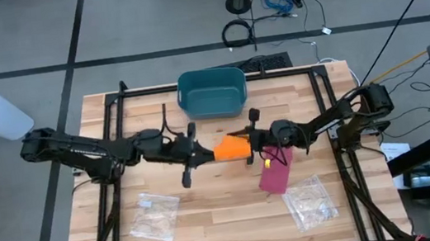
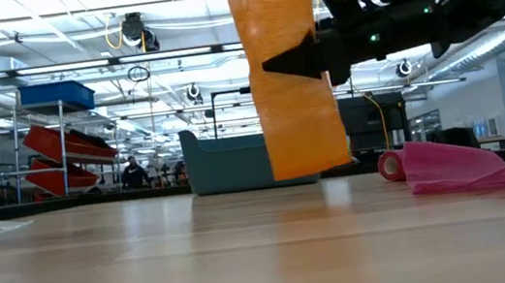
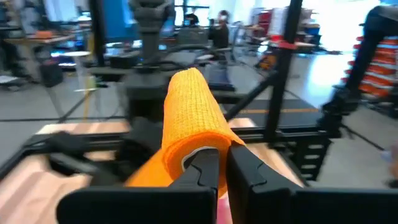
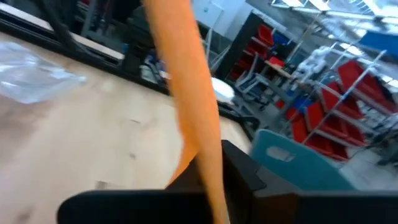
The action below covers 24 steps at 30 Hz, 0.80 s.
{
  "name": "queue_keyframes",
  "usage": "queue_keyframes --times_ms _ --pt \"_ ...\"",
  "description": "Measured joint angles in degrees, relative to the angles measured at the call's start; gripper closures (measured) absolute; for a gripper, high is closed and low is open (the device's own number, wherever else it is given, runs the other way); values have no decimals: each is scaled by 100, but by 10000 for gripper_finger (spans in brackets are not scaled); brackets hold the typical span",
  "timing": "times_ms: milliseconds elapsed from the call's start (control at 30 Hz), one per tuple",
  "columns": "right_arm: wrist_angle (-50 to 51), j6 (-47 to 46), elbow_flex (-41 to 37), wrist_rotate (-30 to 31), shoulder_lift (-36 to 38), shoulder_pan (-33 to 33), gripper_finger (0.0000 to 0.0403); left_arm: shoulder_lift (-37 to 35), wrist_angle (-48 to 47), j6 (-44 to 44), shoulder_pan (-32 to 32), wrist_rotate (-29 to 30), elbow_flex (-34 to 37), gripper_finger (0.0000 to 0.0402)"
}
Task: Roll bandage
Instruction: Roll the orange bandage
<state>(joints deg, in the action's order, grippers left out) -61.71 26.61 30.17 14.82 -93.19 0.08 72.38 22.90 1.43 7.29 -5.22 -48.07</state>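
Observation:
An orange bandage roll (image 3: 189, 118) is held up over the middle of the table (image 1: 214, 237), and my left gripper (image 3: 222, 158) is shut at its near end. From the roll a wide orange strip (image 2: 289, 88) hangs down. My right gripper (image 2: 267, 64) reaches in from the table's right and is shut on that strip. In the high view the orange bandage (image 1: 231, 147) sits between my left gripper (image 1: 200, 151) and my right gripper (image 1: 249, 145). A pink bandage (image 1: 275, 175) lies partly unrolled on the table, near the right gripper. My left gripper has its two fingers together on the rim of the roll's near end (image 3: 198, 157). Whether one finger is inside the core, I cannot tell. The roll points level, straight away from the fingers and along them, and is lifted clear of the table. My right gripper pinches the hanging orange strip (image 4: 208, 155) between its two fingers, partway down its length. The fingers come in level from the table's right and lie across the strip. The strip hangs below them, its lower end (image 2: 313, 158) just above the table top.
A teal bin (image 1: 211, 92) stands at the far middle of the table. Two clear plastic bags lie near the front edge, one on the left (image 1: 154, 216) and one on the right (image 1: 309, 202). Black frame rails (image 1: 108, 126) run along the table's sides.

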Motion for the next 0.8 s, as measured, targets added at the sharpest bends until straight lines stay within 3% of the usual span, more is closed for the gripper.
queue_keyframes --times_ms 367,567,800 --pt "-68 1179 0 -32 804 -234 403 107 -660 279 426 -286 0 394" --pt "124 1527 20 -661 1397 -197 403 510 -722 278 468 -294 0 394" --pt "641 2131 125 -725 1869 114 403 1044 -658 419 452 -294 0 394"
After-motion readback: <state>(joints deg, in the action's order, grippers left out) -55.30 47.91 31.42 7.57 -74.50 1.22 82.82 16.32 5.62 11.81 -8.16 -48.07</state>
